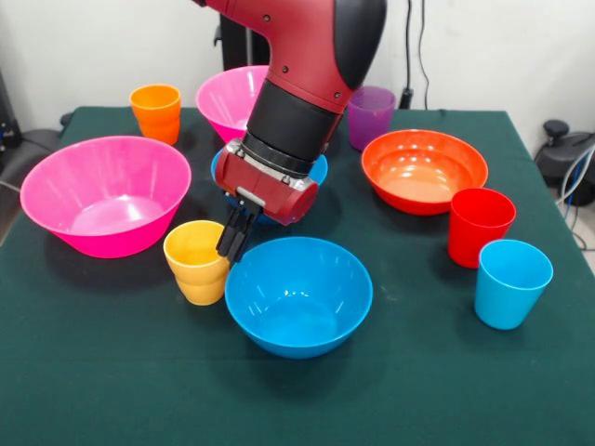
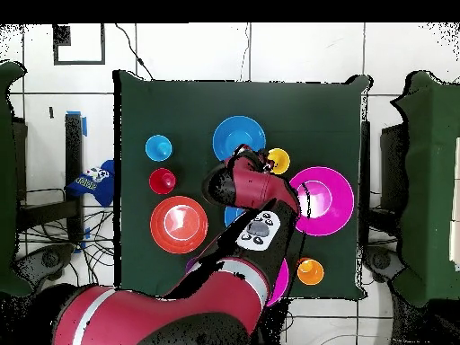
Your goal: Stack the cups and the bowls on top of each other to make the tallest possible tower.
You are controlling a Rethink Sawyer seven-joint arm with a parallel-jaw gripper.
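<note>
Dark green cloth covers the surface [image 1: 112, 390], with a pale wall behind it. By the front view's clock, the near glossy blue plastic bowl [image 1: 299, 295] sits at about six o'clock, upright and empty. The small yellow plastic cup [image 1: 196, 261] stands just beside it at nine o'clock of that bowl. A second blue bowl [image 1: 317, 173] is mostly hidden behind the red arm.

The claw [image 1: 235, 234] hangs between the yellow cup and the near blue bowl's rim, its dark fingers close together and holding nothing that I can see.

Other pieces lie scattered:
- the large pink bowl [image 1: 105, 194] at nine o'clock
- another pink bowl [image 1: 228, 96] and the orange cup [image 1: 156, 111] toward eleven
- the purple cup [image 1: 372, 115] at one
- the shallow orange-red bowl [image 1: 423, 169], red cup [image 1: 479, 226] and light blue cup [image 1: 511, 282] around three

Nothing is stacked yet. These pieces look light, stiff and slick. I judge a pinch across the thin rim wall the surest hold, since smooth sides would slip.
</note>
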